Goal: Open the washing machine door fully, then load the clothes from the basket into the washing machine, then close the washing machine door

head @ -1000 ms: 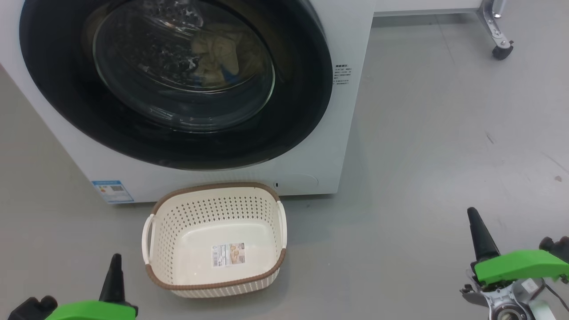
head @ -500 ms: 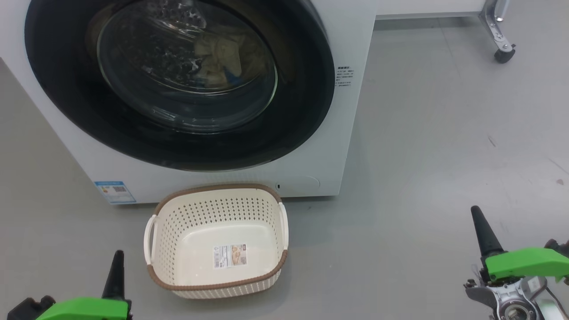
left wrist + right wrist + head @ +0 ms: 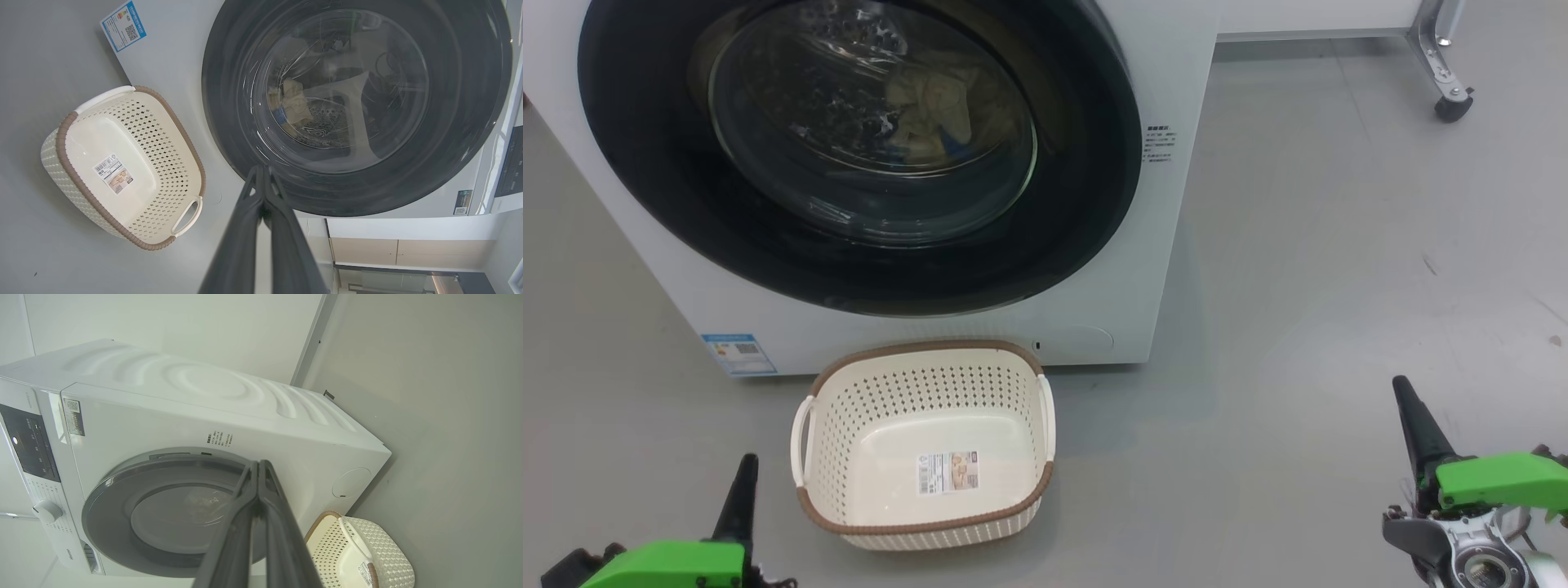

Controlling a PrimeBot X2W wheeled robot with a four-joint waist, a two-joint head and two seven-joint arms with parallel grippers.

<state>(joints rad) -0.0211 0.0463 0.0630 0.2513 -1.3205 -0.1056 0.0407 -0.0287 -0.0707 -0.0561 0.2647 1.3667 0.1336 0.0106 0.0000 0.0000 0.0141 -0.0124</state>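
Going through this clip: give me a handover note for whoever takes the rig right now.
Hands: the left hand is shut and empty, well above the floor, left of the basket. The right hand is shut and empty, out right above the floor.
Things: the clothes lie inside the washing machine, visible through the washing machine door, which looks closed flush. The basket sits on the floor before the machine, empty but for its label.
Done: loading, and seemingly closing.
Left: nothing obvious; check that the door has latched.
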